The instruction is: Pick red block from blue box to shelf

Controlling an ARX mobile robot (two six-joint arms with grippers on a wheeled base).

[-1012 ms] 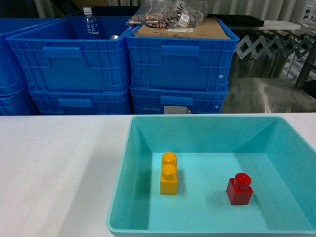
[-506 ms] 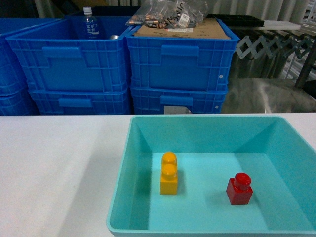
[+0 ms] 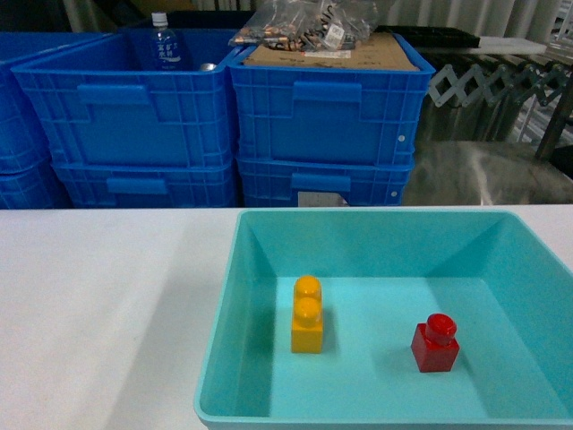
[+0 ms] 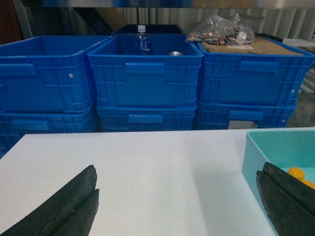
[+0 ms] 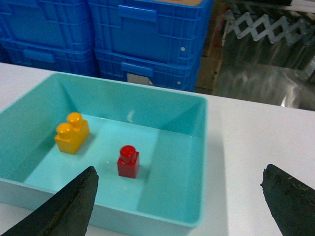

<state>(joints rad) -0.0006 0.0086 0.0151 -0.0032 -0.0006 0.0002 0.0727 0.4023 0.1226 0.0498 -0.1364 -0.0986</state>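
two bricks sit on the floor of the blue box (image 3: 224, 296), well apart: the red block (image 3: 435, 343) right of centre, upright with its single stud up, and a longer yellow-orange two-stud brick (image 3: 307, 315) to its left. we note the red block touches neither the walls nor the other brick. the box rests on a white table (image 3: 98, 305), at its near right part.

our left gripper (image 4: 177, 206) appears only in its own wrist view: both dark fingers (image 4: 64, 209) spread wide, nothing between them, over bare table left of the box. our right gripper (image 5: 177, 206) is likewise spread wide and holds nothing; in its wrist view it hangs above the near wall of the box, with the red block (image 5: 128, 162) ahead and to the left. neither gripper shows in the head view.

beyond the far table edge stand stacked dark blue ribbed crates (image 3: 322, 116); one holds a water bottle (image 3: 161, 45), another carries cardboard (image 3: 358, 54) and a clear bag of small parts (image 3: 304, 22). we cannot make out the shelf with any certainty.
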